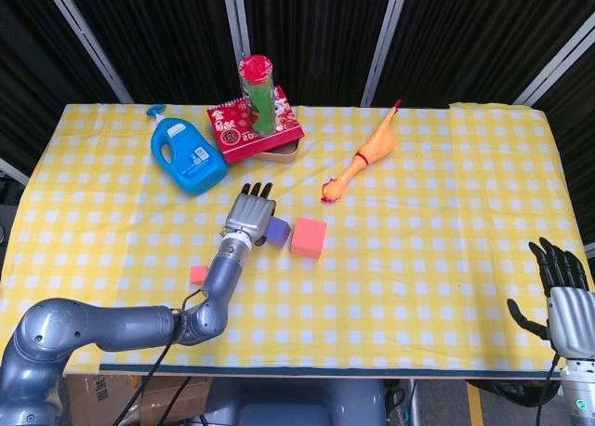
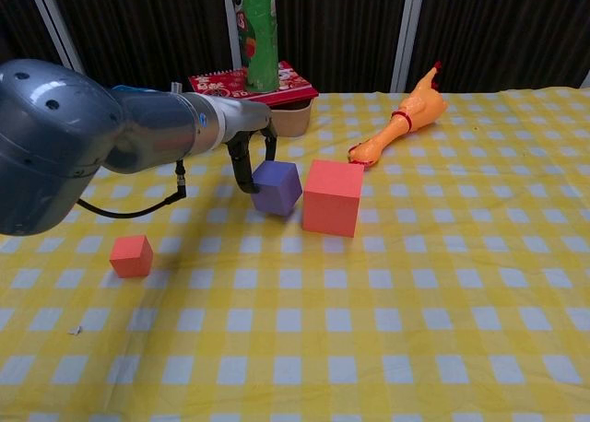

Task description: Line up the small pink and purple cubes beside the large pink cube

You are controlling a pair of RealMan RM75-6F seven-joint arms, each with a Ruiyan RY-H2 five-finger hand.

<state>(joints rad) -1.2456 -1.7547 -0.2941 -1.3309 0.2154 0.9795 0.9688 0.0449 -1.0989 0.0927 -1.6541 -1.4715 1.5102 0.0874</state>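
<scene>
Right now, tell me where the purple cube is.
The purple cube is held in the left hand near the table's middle, just left of the large pink cube in both views, with the small pink cube farther left.

A table draped in a yellow-and-white checked cloth fills the scene — evenly lit. Behind the table hang dark pleated curtains, crossed by slanting pale metal bars.

Both pictures are bright and even, with light coming from above. The table glows yellow against a dark back at the top. Shadows are soft and small. The big arm at left of the chest view looks a little blurry.
</scene>
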